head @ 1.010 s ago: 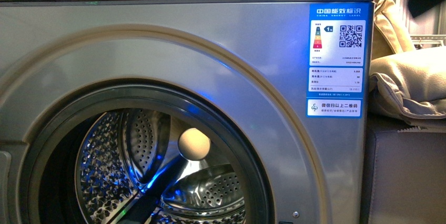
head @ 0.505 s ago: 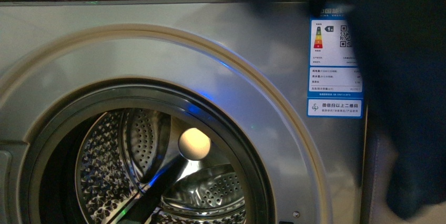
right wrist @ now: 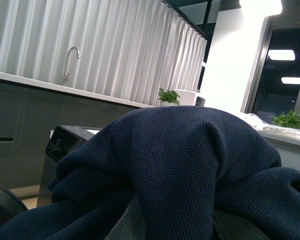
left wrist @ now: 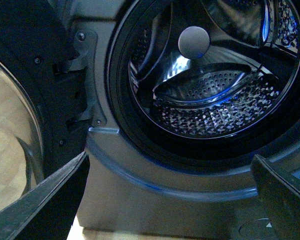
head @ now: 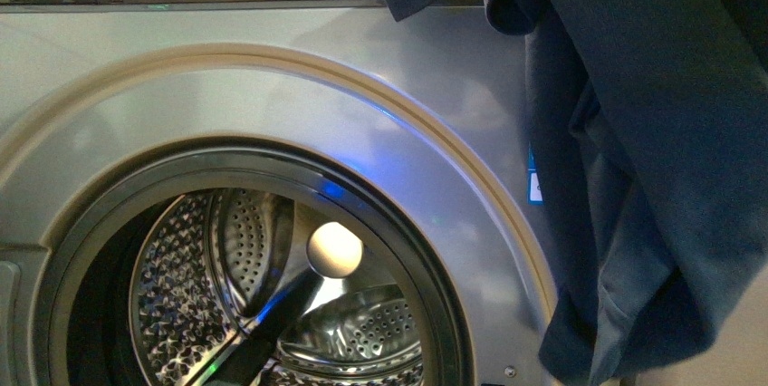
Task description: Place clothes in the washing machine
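Clothes point(head: 652, 178) hang before washing machine point(head: 272, 96), hiding most of label point(head: 534, 183).

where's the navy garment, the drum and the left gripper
navy garment point(head: 652, 178), front view, on its hanging folds
drum point(left wrist: 215, 112), left wrist view, on the perforated steel wall
left gripper point(left wrist: 170, 156), left wrist view, midway between its open fingertips

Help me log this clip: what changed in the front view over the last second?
The navy garment swung in from the upper right and now hangs before the washing machine's right side, hiding most of its energy label. The machine and drum stayed put.
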Robot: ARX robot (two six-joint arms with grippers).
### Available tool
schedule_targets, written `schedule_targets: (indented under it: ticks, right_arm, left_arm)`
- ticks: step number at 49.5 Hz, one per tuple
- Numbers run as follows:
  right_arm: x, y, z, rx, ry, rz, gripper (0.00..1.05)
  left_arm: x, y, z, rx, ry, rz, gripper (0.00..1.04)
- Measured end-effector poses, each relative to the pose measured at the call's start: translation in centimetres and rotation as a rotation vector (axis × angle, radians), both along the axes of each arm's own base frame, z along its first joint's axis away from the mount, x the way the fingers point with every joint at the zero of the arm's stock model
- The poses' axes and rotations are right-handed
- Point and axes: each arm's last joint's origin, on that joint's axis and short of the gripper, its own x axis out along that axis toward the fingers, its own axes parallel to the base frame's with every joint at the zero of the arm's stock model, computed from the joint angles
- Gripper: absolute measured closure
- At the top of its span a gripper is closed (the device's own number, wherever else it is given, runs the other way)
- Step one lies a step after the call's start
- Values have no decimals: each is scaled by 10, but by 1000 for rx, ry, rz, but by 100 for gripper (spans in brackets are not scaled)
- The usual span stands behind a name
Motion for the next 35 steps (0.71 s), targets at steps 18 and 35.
schedule_targets:
  ticks: [18,35]
  right_arm:
    - [0,0,0,0,0,0,91]
    - [0,0,0,0,0,1,91]
  left_arm:
    - [0,0,0,0,0,0,7]
    - [5,11,21,-209,-7,-392,7]
